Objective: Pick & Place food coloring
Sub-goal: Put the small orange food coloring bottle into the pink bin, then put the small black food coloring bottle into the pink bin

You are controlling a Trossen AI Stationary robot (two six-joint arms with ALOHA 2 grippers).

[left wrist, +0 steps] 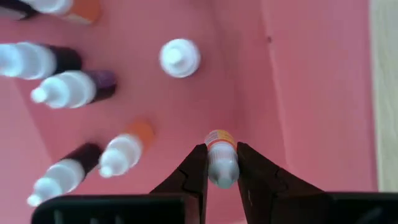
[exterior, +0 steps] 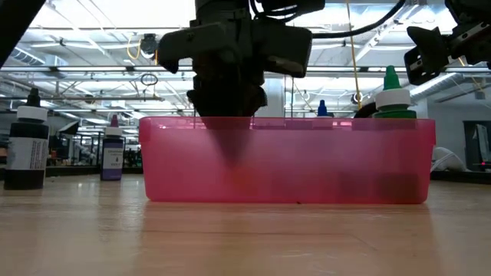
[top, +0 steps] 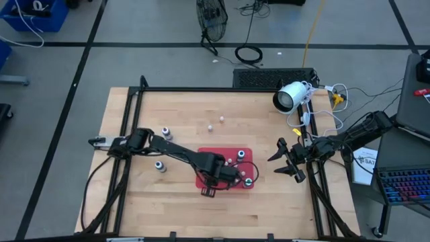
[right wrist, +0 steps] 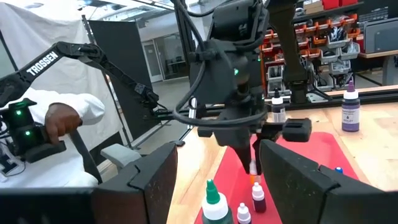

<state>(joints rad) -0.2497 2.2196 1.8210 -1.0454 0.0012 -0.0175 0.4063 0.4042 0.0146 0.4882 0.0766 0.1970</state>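
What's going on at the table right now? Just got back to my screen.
The left tool is down inside the red tray, shut on a small food coloring bottle near one tray wall. Several other bottles already stand in the tray, including a green-capped one. A few more bottles remain out on the wooden table. The right tool waits open beside the tray, holding nothing.

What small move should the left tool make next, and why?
Probably open. The left tool is shut on a small bottle down inside the red tray, among bottles already standing there, so letting go seems the next step.
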